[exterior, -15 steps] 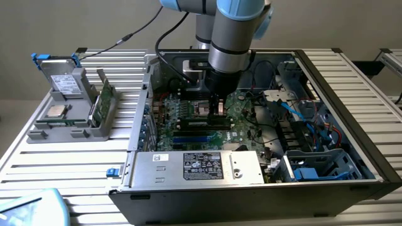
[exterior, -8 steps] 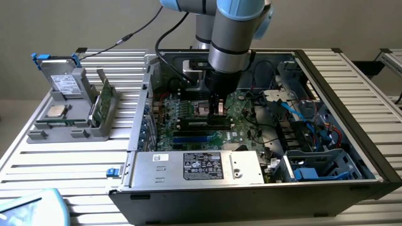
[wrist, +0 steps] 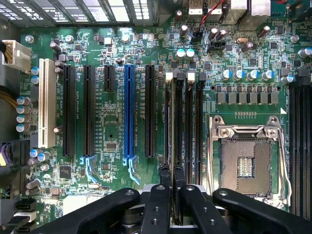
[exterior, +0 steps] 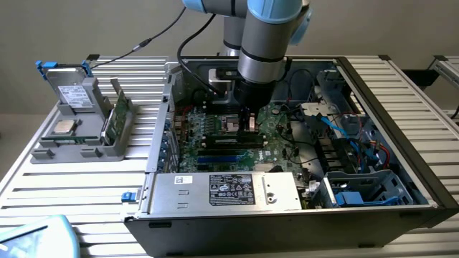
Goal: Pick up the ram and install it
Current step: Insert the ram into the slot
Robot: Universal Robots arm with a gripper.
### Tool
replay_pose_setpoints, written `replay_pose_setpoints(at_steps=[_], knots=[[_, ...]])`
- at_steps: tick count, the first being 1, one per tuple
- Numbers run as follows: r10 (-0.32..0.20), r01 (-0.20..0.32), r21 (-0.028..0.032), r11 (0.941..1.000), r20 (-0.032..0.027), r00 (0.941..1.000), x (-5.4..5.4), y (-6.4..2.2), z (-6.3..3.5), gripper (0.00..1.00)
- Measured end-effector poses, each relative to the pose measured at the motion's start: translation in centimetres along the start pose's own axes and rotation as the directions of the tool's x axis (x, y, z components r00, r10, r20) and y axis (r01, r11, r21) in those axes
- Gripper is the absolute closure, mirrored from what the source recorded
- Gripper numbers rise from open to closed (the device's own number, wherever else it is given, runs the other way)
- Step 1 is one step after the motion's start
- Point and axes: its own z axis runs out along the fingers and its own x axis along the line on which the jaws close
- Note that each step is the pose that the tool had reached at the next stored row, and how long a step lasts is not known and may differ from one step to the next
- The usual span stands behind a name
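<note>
This is a robotics lab set up for computer assembly. The worktop (exterior: 86, 183) is built of ribbed aluminium profile, bare and industrial, in front of a plain wall (exterior: 86, 27). On it lies an opened desktop PC case (exterior: 287, 231), with its motherboard (wrist: 112, 122) and power supply (exterior: 222, 191) exposed. Near the worktop's edge at the exterior view's left stands a grey fixture (exterior: 50, 153) holding loose computer parts. A Universal Robots arm (exterior: 264, 48) reaches into the case, its gripper (wrist: 171, 173) over the board's slots.
</note>
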Motion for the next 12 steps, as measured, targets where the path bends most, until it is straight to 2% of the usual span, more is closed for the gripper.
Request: replay_pose_setpoints(at_steps=[7,8,12], knots=[[0.0,0.0,0.0,1.0,0.0001,1.0,0.0,0.01,0.0,0.85],[0.0,0.0,0.0,1.0,0.0001,1.0,0.0,0.01,0.0,0.78],[0.0,0.0,0.0,1.0,0.0,1.0,0.0,0.0,0.0,0.78]])
